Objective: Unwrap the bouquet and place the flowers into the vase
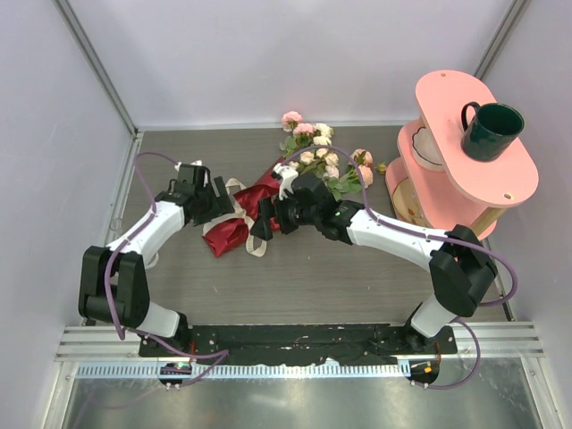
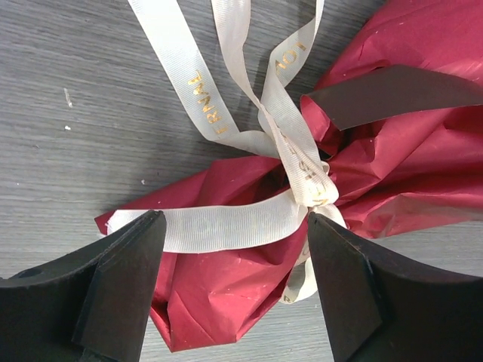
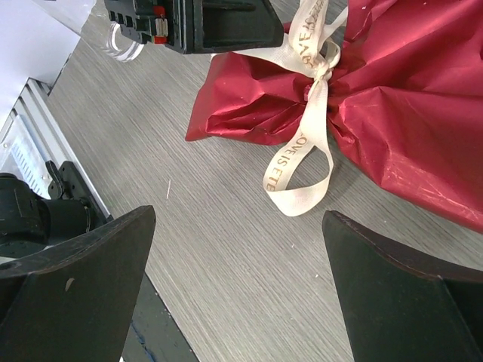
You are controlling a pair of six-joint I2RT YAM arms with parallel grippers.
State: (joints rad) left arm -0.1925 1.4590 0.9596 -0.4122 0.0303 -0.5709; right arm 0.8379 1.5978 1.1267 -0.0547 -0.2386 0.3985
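The bouquet (image 1: 246, 219) lies on the table, its dark red paper (image 2: 407, 166) tied with a cream ribbon (image 2: 313, 185). Its pink and cream flowers (image 1: 317, 154) point toward the back wall. My left gripper (image 2: 234, 256) is open and straddles the wrap's tied tail and one ribbon tail, just below the knot. My right gripper (image 3: 238, 249) is open over bare table beside a ribbon loop (image 3: 302, 181), holding nothing. A bit of clear glass (image 3: 119, 44) shows by the left arm; I cannot tell if it is the vase.
A pink three-tier shelf (image 1: 500, 183) stands at the back right with a dark green mug (image 1: 490, 130) on its top tier. White walls close in the left, back and right sides. A metal rail (image 1: 295, 357) runs along the near edge.
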